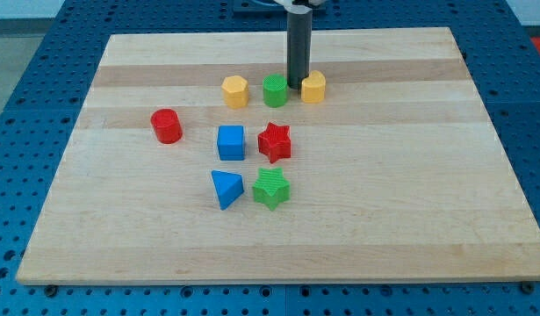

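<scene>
Wooden board (410, 219) on blue perforated table (15, 105); no containers, all blocks loose on board.
- Red cylinder (166, 125): view's left, apart from others.
- Blue triangular block (226, 189): lower centre.
- Blue cube (231, 142): above it.
- Yellow hexagonal block (235, 90): upper row.
- Green star (270, 188): beside blue triangular block.
- Red star (274, 141): beside blue cube.
- Green cylinder (275, 89): upper row.
- My tip (296, 85): bare rod, no fingers to open or close; between green cylinder and yellow block (313, 87), contact unclear.

My tip (297, 85) ends a straight, smooth, dark grey round rod, capped above by a wider light grey mount.
</scene>
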`<state>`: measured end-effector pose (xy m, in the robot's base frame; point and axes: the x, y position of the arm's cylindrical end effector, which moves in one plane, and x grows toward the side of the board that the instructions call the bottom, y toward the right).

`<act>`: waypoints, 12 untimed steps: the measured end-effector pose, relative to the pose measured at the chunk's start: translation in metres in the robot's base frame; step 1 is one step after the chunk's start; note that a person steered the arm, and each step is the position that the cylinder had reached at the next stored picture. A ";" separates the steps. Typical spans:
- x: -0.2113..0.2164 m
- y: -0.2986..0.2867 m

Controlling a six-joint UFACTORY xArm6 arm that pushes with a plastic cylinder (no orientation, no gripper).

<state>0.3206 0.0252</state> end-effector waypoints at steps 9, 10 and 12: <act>0.051 -0.256; 0.053 -0.247; 0.053 -0.205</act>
<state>0.3737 -0.1798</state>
